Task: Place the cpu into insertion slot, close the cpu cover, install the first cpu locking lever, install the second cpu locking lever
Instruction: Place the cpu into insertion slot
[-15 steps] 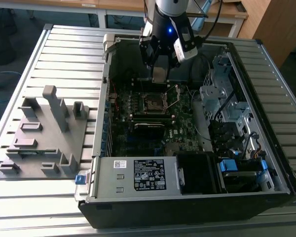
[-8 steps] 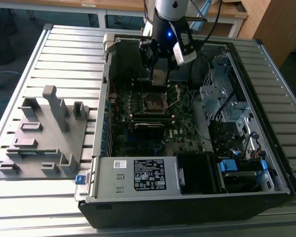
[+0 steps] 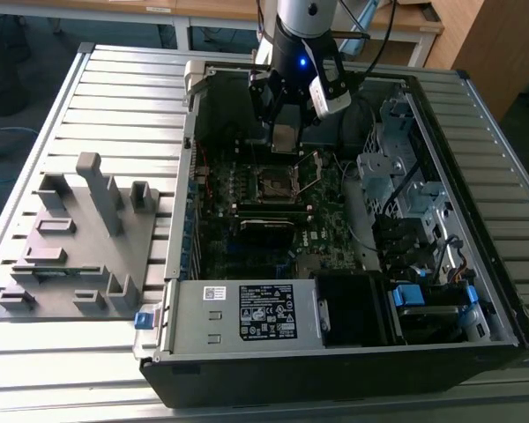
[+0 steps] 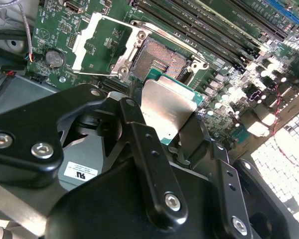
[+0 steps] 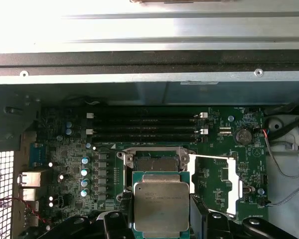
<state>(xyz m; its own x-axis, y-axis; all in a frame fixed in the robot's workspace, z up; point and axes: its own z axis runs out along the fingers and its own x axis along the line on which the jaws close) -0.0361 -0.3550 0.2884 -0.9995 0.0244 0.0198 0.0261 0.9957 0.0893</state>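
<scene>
My gripper (image 3: 285, 141) is shut on the cpu (image 3: 285, 135), a silvery square plate on a green base, and holds it a little above the circuit board. Both wrist views show the cpu (image 4: 167, 104) (image 5: 161, 206) pinched between two black fingers (image 4: 139, 139) (image 5: 203, 219). Just beyond the cpu's edge lies the insertion slot (image 4: 157, 59) (image 5: 154, 163) (image 3: 276, 183), dark inside and uncovered. The cpu cover (image 4: 97, 42) (image 5: 217, 181), a silvery frame with a square window, stands swung open, tilted up off the board beside the slot.
The board sits deep in an open computer case (image 3: 181, 220) on a slatted table. A power supply (image 3: 256, 313) lies at the near end, and drive cages (image 3: 406, 194) stand at the exterior view's right. A grey fixture plate (image 3: 79, 238) lies at its left. Memory modules (image 5: 144, 127) run beside the slot.
</scene>
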